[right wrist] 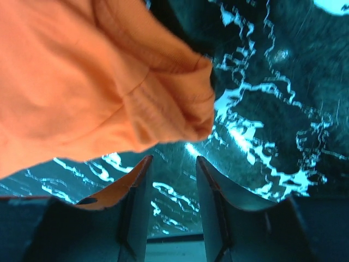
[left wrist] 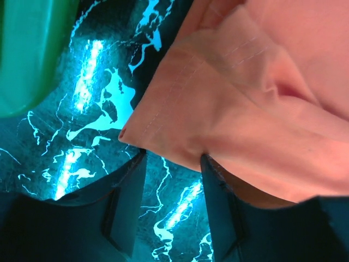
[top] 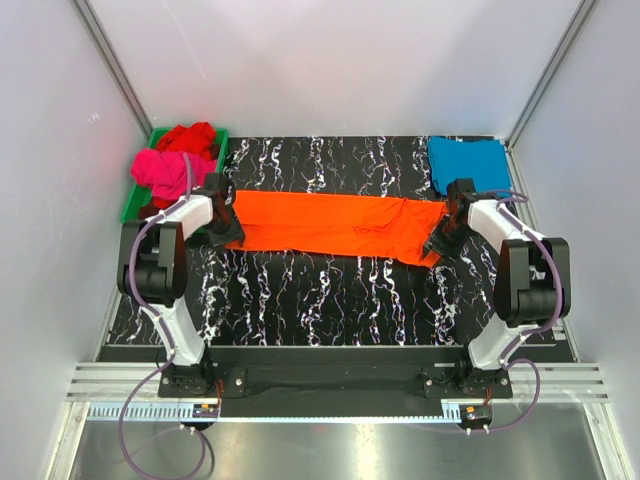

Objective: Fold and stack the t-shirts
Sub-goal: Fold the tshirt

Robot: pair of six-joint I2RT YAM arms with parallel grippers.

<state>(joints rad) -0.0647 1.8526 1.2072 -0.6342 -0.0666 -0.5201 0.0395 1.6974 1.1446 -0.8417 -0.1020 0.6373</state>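
At table centre: a bright orange cotton t-shirt (top: 335, 225) lies drawn out as a long narrow band running left to right on the black, white-veined marbled table top (top: 330, 295). It lies flat against the surface, with light creases toward its right end.
Left end of the orange t-shirt: the left gripper (left wrist: 173, 159) stands here, low over the table. Its jaws are parted and the table surface shows in the gap between them. A stitched hem corner lies just ahead of the fingertips and overlaps the tip of the finger (left wrist: 218, 218) on the right of the wrist view. No fabric is pinched; the gripper is released.
Right end of the orange t-shirt: the right gripper (right wrist: 173, 159) stands here, likewise low. Its jaws are parted and the marbled surface shows between them. A bunched fold of fabric sits just ahead of the tips. Nothing is clamped; the gripper is released.
Far right corner: a teal-blue t-shirt (top: 468, 163) lies folded into a flat rectangle on the table, just beyond the right arm and apart from the orange t-shirt.
Far left corner: a green plastic tray (top: 130, 208) sits at the table edge, just beside the left arm.
Tray contents: a magenta-pink t-shirt (top: 160, 170) lies crumpled at the near side, and a red t-shirt (top: 190, 137) lies crumpled behind it. The two touch.
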